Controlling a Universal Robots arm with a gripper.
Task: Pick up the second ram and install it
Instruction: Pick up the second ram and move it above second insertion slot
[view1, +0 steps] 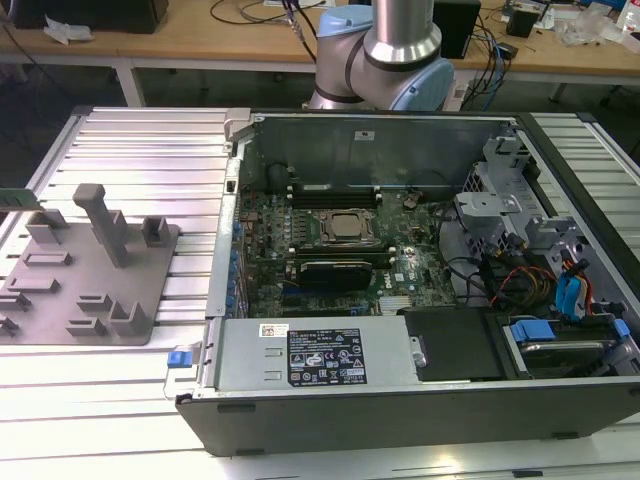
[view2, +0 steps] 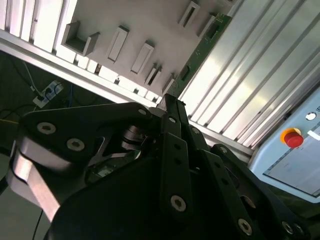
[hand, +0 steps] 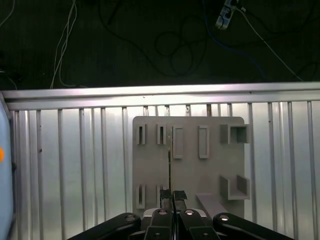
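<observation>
A ribbed metal table (view1: 130, 140) fills the exterior view from edge to edge, and the open computer case (view1: 400, 400) takes up the centre and right of that frame. Its motherboard (view1: 270, 230) lies bare, with the square silver processor (view1: 347, 227) in the middle and a long black card (view1: 340, 270) just below it in the frame. The arm (view1: 400, 40) rises at the top centre, behind the case. The grey tray (view1: 150, 290) sits on the table at the left of the frame, well apart from the case opening, and its post (view1: 105, 225) stands upright near the tray's middle. In both wrist views the gripper (hand: 172, 196) hangs above this tray. Its two black fingers are drawn together and clamped on one end of the second ram (view2: 200, 50). In the second wrist view, the thin green stick reaches out from the fingertips (view2: 169, 102) across the tray's edge and over the ribbed table. In the first wrist view the second ram (hand: 170, 170) is seen edge-on as a thin dark line over the tray's slots. A pale control box with a red button (view2: 292, 137) lies beside the table in the second wrist view.
</observation>
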